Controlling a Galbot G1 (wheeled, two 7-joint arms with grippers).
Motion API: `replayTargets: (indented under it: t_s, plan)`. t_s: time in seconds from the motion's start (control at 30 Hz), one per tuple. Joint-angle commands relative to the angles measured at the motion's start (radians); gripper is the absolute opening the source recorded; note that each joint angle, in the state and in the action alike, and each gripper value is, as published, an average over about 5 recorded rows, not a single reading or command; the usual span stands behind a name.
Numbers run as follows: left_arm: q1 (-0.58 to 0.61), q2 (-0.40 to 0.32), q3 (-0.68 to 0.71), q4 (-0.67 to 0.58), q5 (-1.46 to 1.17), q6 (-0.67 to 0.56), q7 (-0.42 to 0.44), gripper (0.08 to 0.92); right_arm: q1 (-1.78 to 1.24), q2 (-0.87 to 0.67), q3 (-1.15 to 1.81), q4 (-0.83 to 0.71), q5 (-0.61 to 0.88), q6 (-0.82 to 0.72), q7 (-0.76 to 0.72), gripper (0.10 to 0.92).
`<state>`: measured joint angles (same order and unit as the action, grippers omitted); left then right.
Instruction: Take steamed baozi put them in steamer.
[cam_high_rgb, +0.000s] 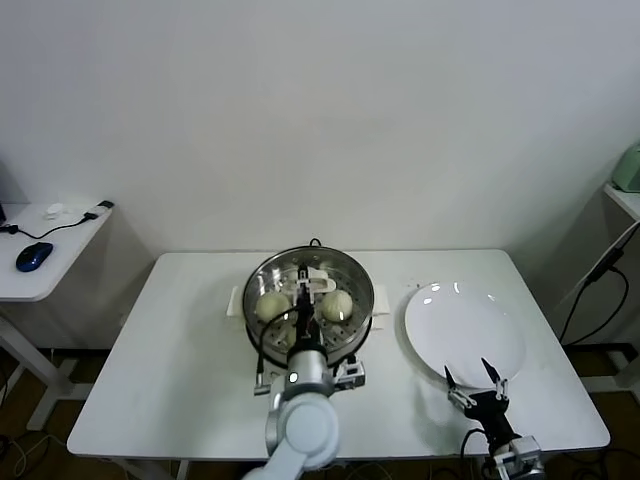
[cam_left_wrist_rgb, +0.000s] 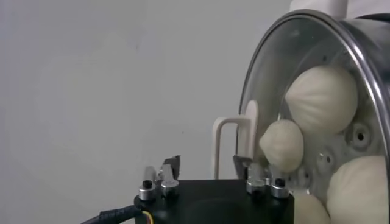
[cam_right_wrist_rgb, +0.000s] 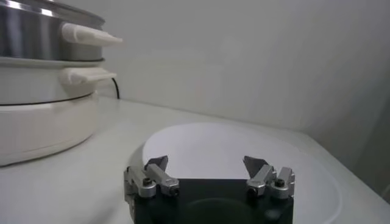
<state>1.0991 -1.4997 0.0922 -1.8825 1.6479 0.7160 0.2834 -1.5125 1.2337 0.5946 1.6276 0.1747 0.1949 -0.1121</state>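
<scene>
The steamed baozi (cam_high_rgb: 338, 303) are sitting inside the steamer (cam_high_rgb: 262, 277) at the desk's (cam_high_rgb: 180, 370) middle, directly under the left tool (cam_high_rgb: 301, 317) hovering open-fingered and empty, while the right tool (cam_high_rgb: 480, 381) is waiting open over the plate's (cam_high_rgb: 465, 325) near edge.

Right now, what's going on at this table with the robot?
The left gripper is open over the steamer, holding nothing. The glass lid is on and its handle stands between the fingers. Baozi sit inside. The right gripper waits open at the near edge of the empty white plate.
</scene>
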Motion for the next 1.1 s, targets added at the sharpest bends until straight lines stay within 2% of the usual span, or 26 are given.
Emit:
replayTargets:
  t_s: [0.03,0.13,0.23,0.33,0.47,0.53,0.6,0.73,0.83,0.97,1.1]
  plan:
    - [0.005,0.025,0.009,-0.059,-0.026,-0.001,0.017,0.631,0.003,0.004,-0.005,0.002,0.0,-0.008,-0.001,0.823]
    - [0.044,0.063,-0.001,-0.131,-0.079,-0.001,0.006,0.709,0.006,0.006,-0.013,0.004,0.006,-0.005,0.012,0.823]
    - [0.089,0.091,-0.016,-0.197,-0.182,-0.018,-0.069,0.783,0.005,0.004,-0.024,0.012,0.024,0.005,0.048,0.823]
    - [0.134,0.105,-0.058,-0.254,-0.379,-0.129,-0.228,0.816,0.005,0.002,-0.024,0.024,0.044,0.021,0.062,0.823]
    - [0.179,0.118,-0.187,-0.317,-0.723,-0.313,-0.415,0.822,0.005,-0.001,-0.016,0.035,0.057,0.043,0.055,0.823]
    - [0.204,0.135,-0.302,-0.339,-0.951,-0.397,-0.497,0.823,0.006,-0.002,-0.015,0.037,0.061,0.058,0.053,0.823]
    - [0.236,0.146,-0.441,-0.343,-1.178,-0.486,-0.543,0.823,0.006,-0.002,-0.015,0.039,0.065,0.069,0.054,0.823]
    - [0.317,0.159,-0.72,-0.31,-1.634,-0.604,-0.523,0.823,0.004,0.003,-0.015,0.039,0.072,0.077,0.064,0.823]
    - [0.381,0.195,-0.837,-0.231,-1.861,-0.681,-0.477,0.823,0.003,0.007,-0.015,0.034,0.086,0.081,0.075,0.823]
    - [0.446,0.231,-0.849,-0.118,-1.975,-0.765,-0.408,0.823,-0.002,0.008,-0.01,0.033,0.095,0.079,0.091,0.823]
    - [0.45,0.236,-0.804,0.018,-1.976,-0.849,-0.373,0.823,-0.006,0.012,-0.003,0.032,0.089,0.07,0.103,0.823]
